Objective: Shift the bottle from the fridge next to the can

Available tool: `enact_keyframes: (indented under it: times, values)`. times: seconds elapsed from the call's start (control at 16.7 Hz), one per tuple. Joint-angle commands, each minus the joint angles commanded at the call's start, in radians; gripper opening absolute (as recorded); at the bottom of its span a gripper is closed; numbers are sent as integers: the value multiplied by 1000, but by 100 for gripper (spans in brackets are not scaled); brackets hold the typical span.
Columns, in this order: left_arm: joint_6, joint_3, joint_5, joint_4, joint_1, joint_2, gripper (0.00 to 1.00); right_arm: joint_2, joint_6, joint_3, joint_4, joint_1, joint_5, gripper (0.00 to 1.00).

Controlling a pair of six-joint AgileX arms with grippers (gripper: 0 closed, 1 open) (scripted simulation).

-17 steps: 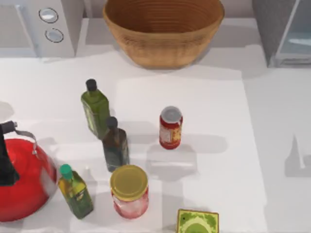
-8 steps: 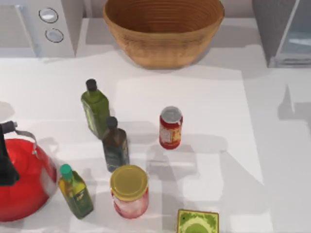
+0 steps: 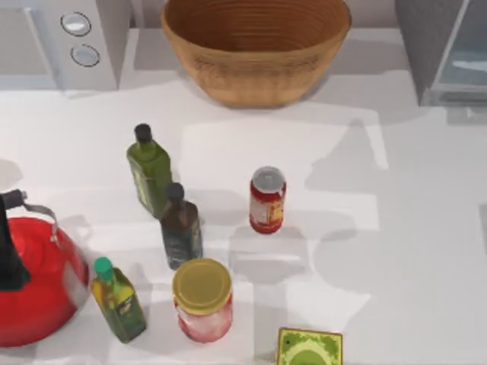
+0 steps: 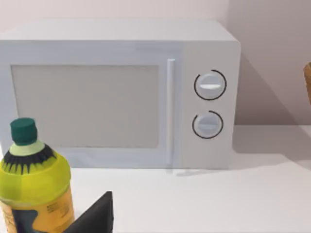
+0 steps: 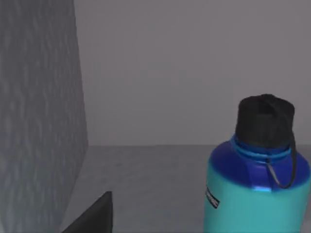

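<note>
The cyan bottle (image 5: 257,194), with a blue collar, black cap and loop strap, stands upright inside the grey fridge (image 5: 39,121) in the right wrist view. A dark part of my right gripper (image 5: 92,217) shows in front of it and apart from it. From above, the fridge (image 3: 445,49) sits at the table's back right corner. The red can (image 3: 267,200) stands upright near the table's middle. A dark part of my left gripper (image 4: 97,217) shows close to a green oil bottle (image 4: 34,187), facing the white microwave (image 4: 121,92).
A wicker basket (image 3: 255,46) sits at the back centre and the microwave (image 3: 68,38) at the back left. Left of the can stand two green oil bottles (image 3: 150,171) (image 3: 118,300), a dark bottle (image 3: 180,226), a yellow-lidded jar (image 3: 202,299) and a red kettle (image 3: 34,281). A green box (image 3: 308,348) lies at the front.
Arm shadows on the table's right half have shifted leftward and grown. The can and the other objects have not moved.
</note>
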Motion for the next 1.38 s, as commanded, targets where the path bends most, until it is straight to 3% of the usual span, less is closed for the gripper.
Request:
enact_keyframes:
  times: [0.3, 0.54, 0.96, 1.38]
  values:
    - [0, 0, 0, 0, 0, 0, 100, 343, -3, 165, 185, -37, -33, 100]
    - [0, 0, 0, 0, 0, 0, 100, 438, -5, 225, 251, -50, -44, 100]
    - [0, 0, 0, 0, 0, 0, 100, 445, -5, 238, 242, -44, -40, 100]
    - [0, 0, 0, 0, 0, 0, 100, 561, -6, 478, 123, -27, -20, 100]
